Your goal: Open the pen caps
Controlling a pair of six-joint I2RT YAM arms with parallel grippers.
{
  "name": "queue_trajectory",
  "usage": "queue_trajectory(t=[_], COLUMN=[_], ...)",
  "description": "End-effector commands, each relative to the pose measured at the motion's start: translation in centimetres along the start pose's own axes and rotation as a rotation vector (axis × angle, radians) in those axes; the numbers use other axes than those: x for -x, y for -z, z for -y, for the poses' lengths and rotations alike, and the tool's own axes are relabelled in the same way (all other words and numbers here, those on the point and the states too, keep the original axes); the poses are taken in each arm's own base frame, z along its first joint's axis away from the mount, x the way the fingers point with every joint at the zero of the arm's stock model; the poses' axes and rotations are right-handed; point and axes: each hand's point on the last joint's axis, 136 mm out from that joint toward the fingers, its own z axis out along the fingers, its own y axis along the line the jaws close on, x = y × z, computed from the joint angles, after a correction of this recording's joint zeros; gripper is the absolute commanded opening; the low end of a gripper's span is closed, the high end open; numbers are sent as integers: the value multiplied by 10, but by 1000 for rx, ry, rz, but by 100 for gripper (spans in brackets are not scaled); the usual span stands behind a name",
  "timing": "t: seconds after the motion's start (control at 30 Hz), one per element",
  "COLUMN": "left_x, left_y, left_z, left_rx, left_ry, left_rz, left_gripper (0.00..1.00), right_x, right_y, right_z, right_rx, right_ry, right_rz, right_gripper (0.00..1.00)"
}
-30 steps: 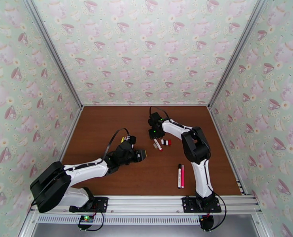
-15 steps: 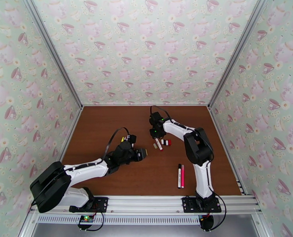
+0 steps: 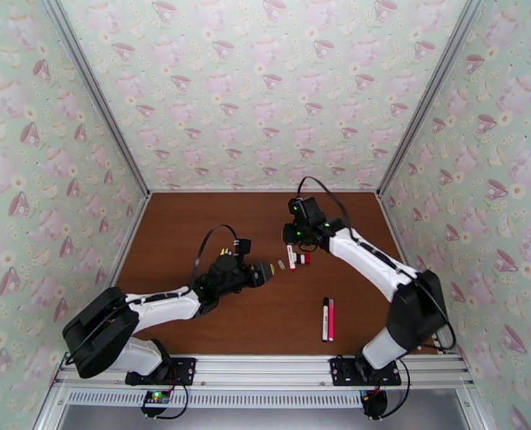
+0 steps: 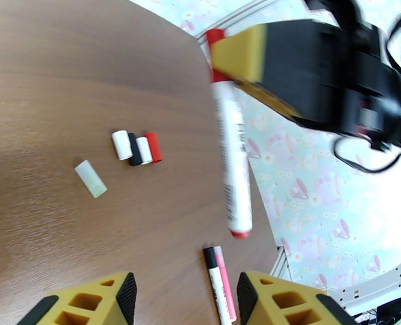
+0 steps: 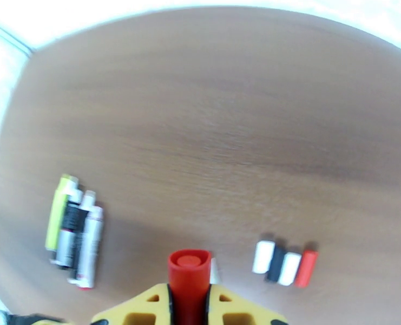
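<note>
1. Right gripper [image 5: 188, 300]: the jaws are clamped on the red end [image 5: 188, 269] of a white-barrelled pen [image 4: 234, 158]. A second ago this pen lies flat on the table [image 3: 186, 223] beneath the gripper. It now hangs clear of the wood, barrel downward, at the centre of the left wrist view.
2. Right arm [image 3: 369, 259]: over the same second the elbow swings out toward the right edge of the top view and the arm straightens.
3. Left gripper [image 4: 183, 294]: the jaws stand apart with nothing between them, wider than a second ago. It has advanced toward frame centre in the top view and faces the hanging pen, near it but not touching.
4. Other items:
   - Four loose caps [image 4: 137, 148] in a row and one pale cap [image 4: 90, 179] lie left of centre in the left wrist view.
   - A black pen and pink pen [image 4: 220, 283] lie side by side at bottom centre.
   - A cluster of pens [image 5: 73, 231] lies at lower left of the right wrist view.
5. Consequence: the pick-up appears complete and the pen is presented for a two-handed pull. The left jaws likely need to close on the barrel, then both pull apart along the pen's axis. The free-hanging barrel may swing on contact.
</note>
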Motion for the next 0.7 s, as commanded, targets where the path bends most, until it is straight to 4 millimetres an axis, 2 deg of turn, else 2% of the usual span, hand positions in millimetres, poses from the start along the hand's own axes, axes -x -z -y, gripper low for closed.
queue_trajectory(t=[0.0, 0.17, 0.3, 0.5, 0.67], left_x=[8, 9, 8, 4, 1], left_y=[-6, -11, -18, -28, -30], left_z=[38, 60, 68, 71, 71], left_rx=[-126, -178, -201, -217, -209], left_ry=[-48, -77, -70, -42, -38], left_rz=[-7, -18, -34, -49, -64], left_gripper=[57, 61, 65, 61, 54], right_x=[5, -2, -9, -17, -22], right_y=[20, 41, 53, 68, 71], right_z=[-19, -26, -32, -41, -47], right_rx=[117, 218, 282, 336, 366], right_ry=[-144, -226, -271, -306, -316], right_rz=[62, 123, 167, 219, 232], right_gripper=[13, 13, 13, 12, 12])
